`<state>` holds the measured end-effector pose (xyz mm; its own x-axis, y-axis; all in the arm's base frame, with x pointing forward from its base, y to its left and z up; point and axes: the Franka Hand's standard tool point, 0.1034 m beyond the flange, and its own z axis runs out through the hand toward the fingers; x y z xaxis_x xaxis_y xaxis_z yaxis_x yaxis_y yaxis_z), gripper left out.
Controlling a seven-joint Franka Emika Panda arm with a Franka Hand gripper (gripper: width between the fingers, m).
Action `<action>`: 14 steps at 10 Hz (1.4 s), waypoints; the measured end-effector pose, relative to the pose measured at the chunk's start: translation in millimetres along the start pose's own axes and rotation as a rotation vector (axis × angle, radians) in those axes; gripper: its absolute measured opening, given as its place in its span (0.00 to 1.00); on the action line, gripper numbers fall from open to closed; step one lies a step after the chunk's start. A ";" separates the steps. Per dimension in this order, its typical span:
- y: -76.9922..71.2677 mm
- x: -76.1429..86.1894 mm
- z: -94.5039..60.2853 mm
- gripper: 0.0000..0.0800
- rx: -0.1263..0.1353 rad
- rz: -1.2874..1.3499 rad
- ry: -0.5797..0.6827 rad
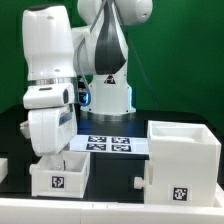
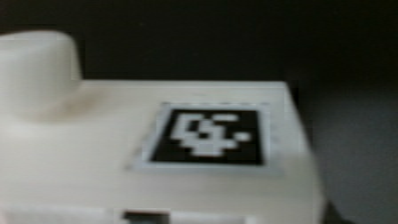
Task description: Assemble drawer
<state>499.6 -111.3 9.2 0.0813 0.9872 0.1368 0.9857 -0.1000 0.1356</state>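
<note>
No readable words, brands or numbers anywhere I look. Only signs: black-and-white square marker tags, and a triangular sign on my base. One tag on drawer (image 1: 58, 176) front, below my arm. One tag on front of large white cube housing (image 1: 184, 165). Two rows of tags on marker board (image 1: 110, 145). My wrist view: one tag (image 2: 208, 137) on white part, blurred, pattern only.
</note>
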 end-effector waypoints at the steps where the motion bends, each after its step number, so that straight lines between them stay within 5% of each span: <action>1: 0.0 0.0 0.0 0.19 0.000 0.000 0.000; 2: -0.1 0.0 0.0 0.05 0.000 0.000 0.000; 5: 0.1 1.3 0.2 0.05 0.001 -0.001 0.000; 8: 25.2 52.3 -17.3 0.05 -0.021 0.008 -0.027; 11: 36.0 81.5 -17.5 0.05 0.080 -0.050 -0.072; 14: 35.3 81.5 -16.3 0.05 0.082 -0.045 -0.071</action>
<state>538.6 -36.4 41.1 0.0438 0.9971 0.0622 0.9971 -0.0475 0.0589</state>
